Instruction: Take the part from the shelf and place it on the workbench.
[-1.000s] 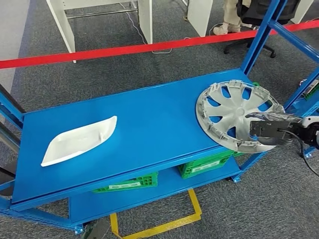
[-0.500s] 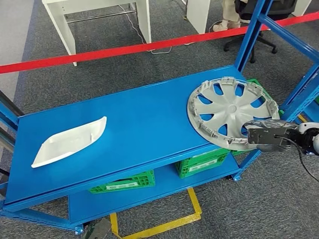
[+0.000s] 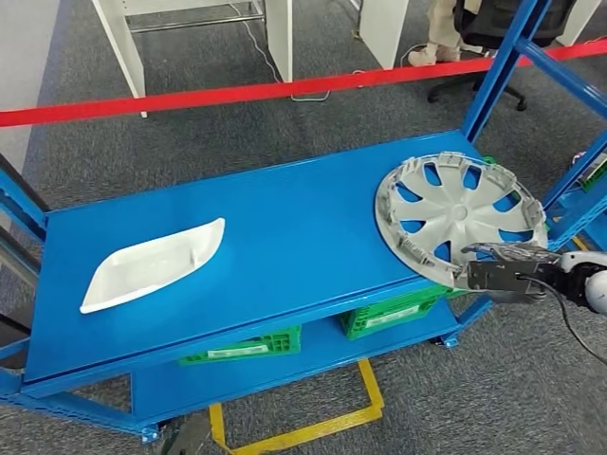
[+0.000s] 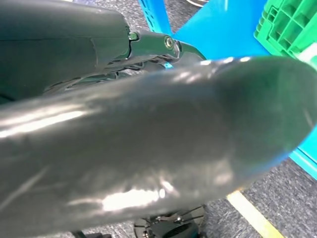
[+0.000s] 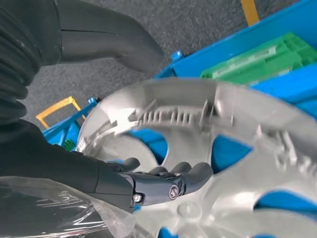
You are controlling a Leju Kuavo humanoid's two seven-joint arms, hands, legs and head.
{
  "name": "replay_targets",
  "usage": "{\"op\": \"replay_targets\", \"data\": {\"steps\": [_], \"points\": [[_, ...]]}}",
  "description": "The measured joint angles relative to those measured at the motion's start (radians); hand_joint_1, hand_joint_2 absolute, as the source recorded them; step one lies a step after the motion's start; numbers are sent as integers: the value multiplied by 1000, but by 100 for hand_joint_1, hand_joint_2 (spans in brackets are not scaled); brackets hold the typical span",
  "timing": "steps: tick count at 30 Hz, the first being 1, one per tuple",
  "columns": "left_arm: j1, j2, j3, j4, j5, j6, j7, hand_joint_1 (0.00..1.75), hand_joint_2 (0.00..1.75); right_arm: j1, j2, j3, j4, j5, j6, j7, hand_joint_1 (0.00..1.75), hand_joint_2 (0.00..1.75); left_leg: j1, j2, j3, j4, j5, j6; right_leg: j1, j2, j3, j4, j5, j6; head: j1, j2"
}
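While the right hand (image 3: 501, 270) is open at the hubcap (image 3: 458, 213) rim, a white tray (image 3: 154, 265) lies well apart on the shelf (image 3: 286, 237).

Blue shelf top (image 3: 286, 237), on grey carpet, tilted a bit in head view. White curved part (image 3: 152, 265) flat near left end. Silver hubcap (image 3: 458, 213) at right end, inner side up, near edge overhanging front lip. Lower blue deck w/ 2 green crates (image 3: 243, 349), (image 3: 390, 313) under top.
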Motion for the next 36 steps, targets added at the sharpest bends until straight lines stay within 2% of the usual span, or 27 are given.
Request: {"op": "replay_targets", "data": {"steps": [1,2,3,4,5,7,8,11,12,14,16,17,18,19,21,22,23,25,27,29,31,32,33,34,36], "points": [[1,0,0,0,0,0,0,0,0,5,0,4,3,0,0,0,0,175,-1,0,0,0,0,0,0,0,-29,60,-20,2,0,0],[2,-1,0,0,0,0,0,0,0,10,1,8,5,1,0,0,0,175,-1,0,0,1,-1,1,0,0,-47,92,-23,3,0,0],[2,-1,0,0,0,0,0,0,0,14,1,11,8,1,0,0,0,175,-1,0,0,2,-1,1,0,0,-46,87,-8,4,0,0],[2,-1,0,0,0,0,0,0,0,15,1,13,10,2,-1,-1,0,175,-1,0,1,3,-2,0,0,-1,-25,42,23,3,0,0],[2,-1,0,0,0,0,0,0,0,15,1,13,11,3,-2,-2,0,175,-1,0,1,4,-4,-1,0,-1,9,-28,58,3,0,0],[2,-1,0,0,0,0,0,0,0,14,2,14,15,6,-6,-4,0,175,-5,0,-2,11,-7,-8,2,-1,73,-145,95,-2,0,0],[2,-1,0,0,0,0,0,0,0,16,2,15,18,8,-9,-5,0,175,-7,-1,-4,13,-8,-13,3,-1,89,-172,98,-6,0,0],[4,0,0,0,0,2,2,0,0,22,4,16,24,22,-19,-10,0,175,-8,-1,-7,18,-10,-25,3,0,92,-178,97,-22,1,0],[3,0,0,0,0,2,2,0,0,23,4,16,27,28,-24,-11,0,175,-8,0,-11,33,-22,-30,1,-1,93,-179,97,-28,-1,0],[3,1,0,0,0,2,3,0,0,26,6,16,32,40,-33,-12,0,175,-4,1,-47,119,-75,-42,-2,-4,96,-181,97,-37,-4,0],[4,1,-1,0,1,3,5,0,0,30,8,16,38,47,-38,-13,0,175,1,2,-103,248,-133,-49,-2,-6,97,-181,96,-41,-6,0],[5,1,-1,0,1,3,6,0,0,32,9,16,41,50,-39,-14,0,175,2,2,-120,288,-143,-51,-2,-6,97,-181,96,-41,-6,0],[6,1,-1,0,1,3,8,0,0,34,11,16,44,54,-42,-14,0,175,3,2,-121,292,-134,-50,-2,-6,97,-181,96,-41,-6,0],[6,1,-1,0,1,3,8,0,0,36,12,16,47,59,-45,-14,0,175,4,2,-104,258,-107,-49,-2,-6,98,-180,96,-41,-6,0],[6,1,-2,0,2,3,8,0,0,43,15,14,55,79,-59,-13,0,175,3,1,-41,127,-42,-41,0,-5,100,-180,95,-39,-6,0],[5,1,-2,0,2,3,8,0,0,48,18,12,61,93,-70,-12,0,175,2,1,-14,68,-24,-37,1,-5,99,-179,95,-36,-6,0],[5,1,-2,0,3,3,8,0,0,54,21,10,68,108,-83,-11,0,175,1,1,2,33,-17,-34,2,-5,98,-179,96,-32,-5,0],[6,1,-3,0,5,4,9,0,0,66,28,7,81,133,-105,-9,2,175,-2,0,6,16,-21,-28,2,-5,95,-181,99,-20,-5,0],[7,1,-3,1,8,5,9,0,0,77,34,2,93,146,-117,-9,85,175,0,0,8,9,-15,-17,0,-5,87,-176,91,-9,-4,0],[6,1,-4,1,9,6,9,0,0,87,39,-6,107,155,-122,-11,170,175,4,0,10,2,-10,-6,-2,-4,53,-107,48,-3,0,0],[7,1,-4,1,10,7,9,0,0,97,43,-13,119,165,-127,-15,175,175,2,0,9,2,-9,-2,-1,-3,-6,22,-8,0,3,0],[9,1,-4,1,12,8,9,0,0,103,44,-16,122,168,-130,-17,175,175,1,0,10,2,-9,-2,-1,-3,-31,71,-20,1,3,0],[10,1,-4,1,14,8,9,0,0,107,45,-20,125,171,-135,-20,175,175,0,0,11,3,-10,-2,-1,-3,-40,87,-14,1,3,0],[11,1,-3,1,17,8,8,0,0,110,45,-25,127,174,-141,-23,175,175,0,0,12,3,-11,-2,-1,-3,-30,63,10,1,3,0],[11,1,-3,1,19,9,8,0,0,116,46,-40,131,183,-153,-31,175,175,0,0,16,4,-14,-5,-1,-4,32,-62,73,0,3,0]]}}
